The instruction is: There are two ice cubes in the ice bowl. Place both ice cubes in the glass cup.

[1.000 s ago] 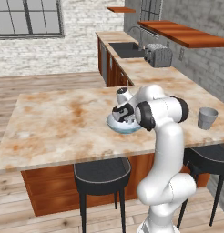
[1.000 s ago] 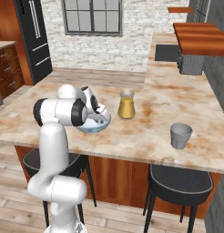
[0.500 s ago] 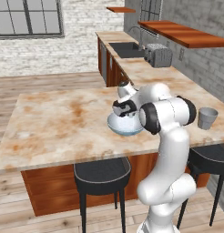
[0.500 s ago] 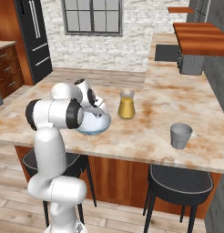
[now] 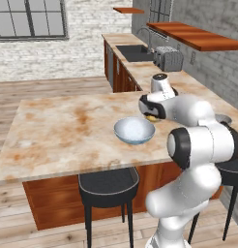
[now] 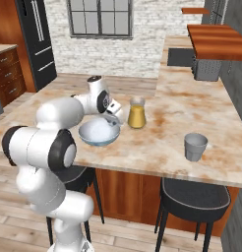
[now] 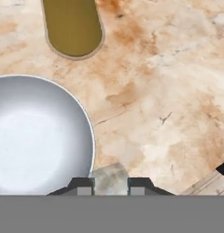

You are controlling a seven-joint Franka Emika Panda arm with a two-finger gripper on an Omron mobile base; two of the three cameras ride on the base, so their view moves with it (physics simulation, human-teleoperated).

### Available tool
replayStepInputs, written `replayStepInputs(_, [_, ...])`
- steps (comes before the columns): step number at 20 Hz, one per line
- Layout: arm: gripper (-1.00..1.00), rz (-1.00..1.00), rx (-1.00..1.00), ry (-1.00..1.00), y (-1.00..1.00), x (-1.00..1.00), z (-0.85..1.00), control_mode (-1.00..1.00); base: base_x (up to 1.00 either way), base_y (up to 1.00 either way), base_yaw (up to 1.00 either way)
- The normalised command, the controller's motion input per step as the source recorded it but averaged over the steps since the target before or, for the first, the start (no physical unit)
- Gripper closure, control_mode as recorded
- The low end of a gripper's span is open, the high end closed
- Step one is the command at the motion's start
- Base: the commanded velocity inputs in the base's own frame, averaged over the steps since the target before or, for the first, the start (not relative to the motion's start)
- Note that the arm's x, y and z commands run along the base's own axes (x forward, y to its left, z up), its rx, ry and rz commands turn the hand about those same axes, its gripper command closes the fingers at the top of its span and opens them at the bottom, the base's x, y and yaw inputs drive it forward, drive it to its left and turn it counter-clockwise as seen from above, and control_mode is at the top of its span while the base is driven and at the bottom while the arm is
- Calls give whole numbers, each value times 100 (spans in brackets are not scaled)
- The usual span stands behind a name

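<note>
gripper [image 7: 111, 185]: fingers closed on one ice cube [image 7: 110, 176]; the pale translucent block sat pinched between the two dark tips in the hand view.
gripper position: just past the rim of the ice bowl [image 7: 89, 136], over bare marble counter [image 7: 168, 91]; in the right base view the gripper [image 6: 114, 116] hung above the bowl's far-right edge, between the bowl and the vessel of amber liquid.
ice bowl: on the counter near the front edge, upright, whitish inside; seen at [image 5: 134, 131] and [image 6: 99, 132].
second ice cube: could not make it out against the bowl's white interior in any view.
glass cup [image 6: 195, 146]: grey tumbler, upright, well apart from the bowl toward the robot's right, near the front edge of the counter. Inside not visible, could not tell contents.
amber vessel [image 6: 136, 113]: clear, orange liquid, standing just beside the bowl on its far-right side; from the hand view it appeared as an olive-brown oval [image 7: 73, 27] above the bowl.
arm: in the left base view the wrist blocked the gripper and most of the amber vessel.
stools: dark stool [image 5: 108, 186] under the counter below the bowl; another [image 6: 194, 199] below the cup.
</note>
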Motion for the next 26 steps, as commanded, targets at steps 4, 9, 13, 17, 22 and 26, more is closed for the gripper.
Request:
replayStepInputs(4, [100, -13, 9, 0, -98, -97, 85, -100, 0, 0, 0])
replayStepInputs(9, [100, -7, 1, 0, -100, -78, 21, -100, 0, 0, 0])
replayStepInputs(13, [100, -11, 7, 1, -100, -39, 0, -100, 0, 0, 0])
replayStepInputs(17, [100, -17, 10, 4, -72, -8, 0, -100, 0, 0, 0])
replayStepInputs(22, [100, -2, 9, 0, -23, 0, 1, -100, 0, 0, 0])
replayStepInputs(26, [100, 0, 5, 0, -51, 7, 0, -100, 0, 0, 0])
